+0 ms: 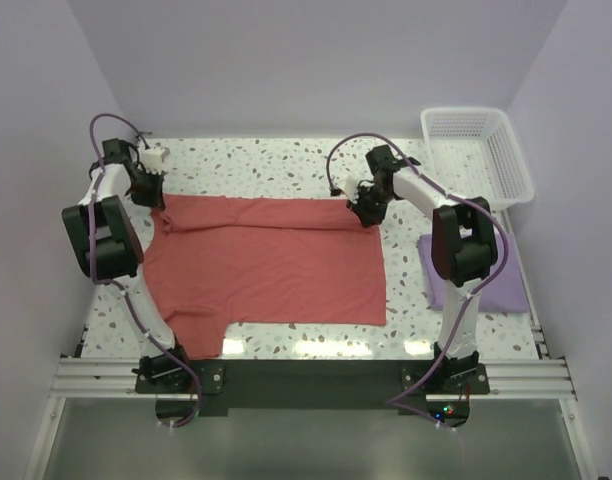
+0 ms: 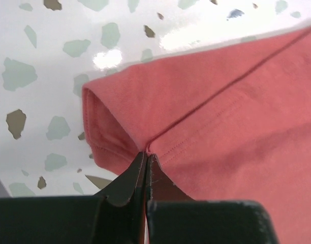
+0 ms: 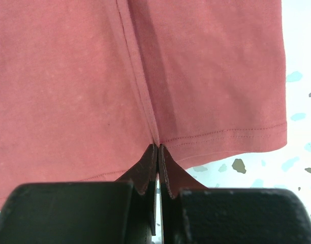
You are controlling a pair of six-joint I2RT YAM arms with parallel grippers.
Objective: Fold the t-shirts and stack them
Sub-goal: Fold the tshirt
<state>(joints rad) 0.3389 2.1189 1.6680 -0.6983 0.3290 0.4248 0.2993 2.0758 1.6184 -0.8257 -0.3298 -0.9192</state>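
Left hand point(image 2: 146, 155) and right hand point(image 3: 158, 146) are each pinched tight on the red t-shirt point(image 1: 276, 265). The folded lavender t-shirt point(image 1: 508, 290) lies on the surface point(image 1: 286, 160), near the white basket point(image 1: 513, 170).

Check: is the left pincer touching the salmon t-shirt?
Touching. The left wrist view shows the left pincer shut on a pinched ridge of the salmon t-shirt.

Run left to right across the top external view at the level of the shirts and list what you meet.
left pincer → salmon t-shirt → right pincer → lavender t-shirt. Both pincers are shut on the salmon t-shirt's far edge.
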